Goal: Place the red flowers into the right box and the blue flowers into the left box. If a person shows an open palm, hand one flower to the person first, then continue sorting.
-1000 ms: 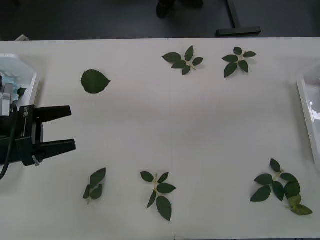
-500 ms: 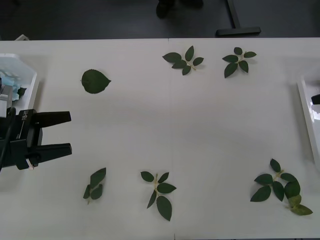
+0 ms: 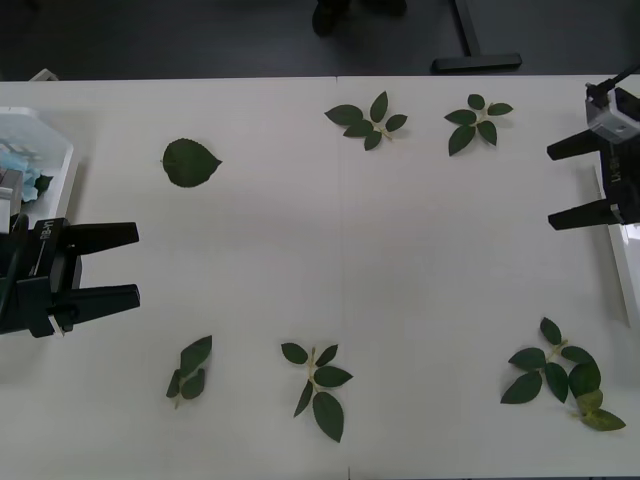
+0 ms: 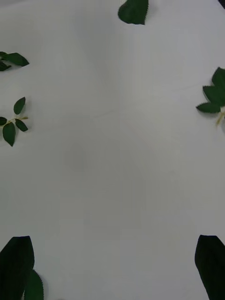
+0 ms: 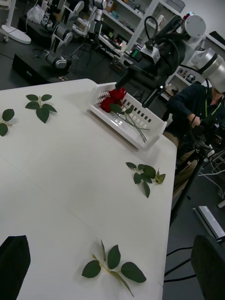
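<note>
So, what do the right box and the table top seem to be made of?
The right box: likely white moulded plastic, given its thin slotted wall. The table top: a smooth matte white surface, perhaps laminate; the material cannot be told for sure.

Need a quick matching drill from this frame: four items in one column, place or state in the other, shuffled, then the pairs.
Things:
1. red flowers
2. left gripper
3. right gripper
4. single round leaf

Places or states:
A. open, at the table's left edge beside the left box
B. lying in the right box
C. on the table, far left part
D. open, at the table's right edge

Pairs: 1-B, 2-A, 3-D, 4-C
</note>
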Robot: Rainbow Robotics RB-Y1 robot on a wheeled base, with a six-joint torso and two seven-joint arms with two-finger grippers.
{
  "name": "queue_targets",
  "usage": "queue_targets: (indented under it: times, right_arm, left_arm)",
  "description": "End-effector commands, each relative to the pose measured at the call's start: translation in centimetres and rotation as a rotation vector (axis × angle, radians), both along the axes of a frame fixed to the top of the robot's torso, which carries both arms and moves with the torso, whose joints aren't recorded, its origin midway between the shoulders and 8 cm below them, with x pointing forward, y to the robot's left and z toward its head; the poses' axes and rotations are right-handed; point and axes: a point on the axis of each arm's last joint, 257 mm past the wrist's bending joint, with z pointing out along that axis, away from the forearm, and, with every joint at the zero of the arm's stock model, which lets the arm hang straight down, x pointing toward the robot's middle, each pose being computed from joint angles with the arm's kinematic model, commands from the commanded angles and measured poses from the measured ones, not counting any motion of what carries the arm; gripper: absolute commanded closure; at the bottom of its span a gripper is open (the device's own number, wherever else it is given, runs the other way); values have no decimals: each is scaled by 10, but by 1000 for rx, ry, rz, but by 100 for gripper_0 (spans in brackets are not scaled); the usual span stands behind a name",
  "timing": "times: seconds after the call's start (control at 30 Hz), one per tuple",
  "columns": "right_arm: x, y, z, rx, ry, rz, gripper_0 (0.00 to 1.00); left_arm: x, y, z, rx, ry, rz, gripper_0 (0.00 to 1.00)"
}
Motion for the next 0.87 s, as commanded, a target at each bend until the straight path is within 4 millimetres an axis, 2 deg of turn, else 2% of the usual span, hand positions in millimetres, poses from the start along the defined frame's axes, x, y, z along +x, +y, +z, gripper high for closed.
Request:
queue_targets:
  times: [0.03, 0.1, 0.3, 0.87]
  right_arm:
    - [-15, 45, 1, 42, -67, 89, 0]
    - [-19, 65, -2, 83, -60, 111, 0]
    - [-25, 85, 4, 170, -41, 127, 0]
    - [-26, 81, -1, 203, -6, 105, 0]
  left_arm:
    - [-9, 3, -10, 18, 61, -9, 0]
    - [-9, 3, -10, 18, 61, -9, 0]
    - [-9, 3, -10, 18, 61, -9, 0]
    - [-9, 3, -10, 18, 61, -9, 0]
